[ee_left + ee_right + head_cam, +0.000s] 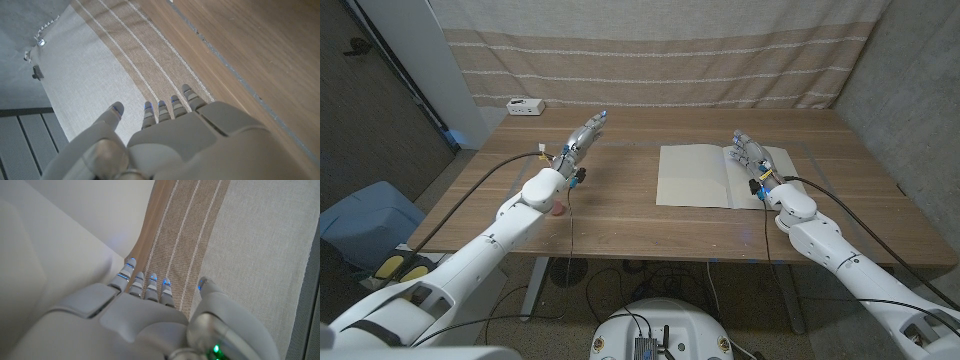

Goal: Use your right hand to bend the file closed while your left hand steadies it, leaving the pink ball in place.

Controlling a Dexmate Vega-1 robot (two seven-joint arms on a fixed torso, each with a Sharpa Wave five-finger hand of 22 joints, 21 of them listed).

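The cream file (692, 176) lies open and flat on the wooden table (620, 225), right of the middle. My right hand (748, 155) is over the file's right half with its fingers stretched out and holds nothing; whether it touches the page I cannot tell. The right wrist view shows that hand (145, 312) above the pale file (45, 255). My left hand (582, 135) hangs over the table well left of the file, fingers straight, empty. In the left wrist view, it (170, 135) points toward the far table edge. The pink ball (557, 208) peeks out beside my left forearm.
A small white box (525, 105) sits at the table's far left corner. A striped curtain (650, 50) hangs behind the table. A blue seat (365, 215) stands on the floor to the left.
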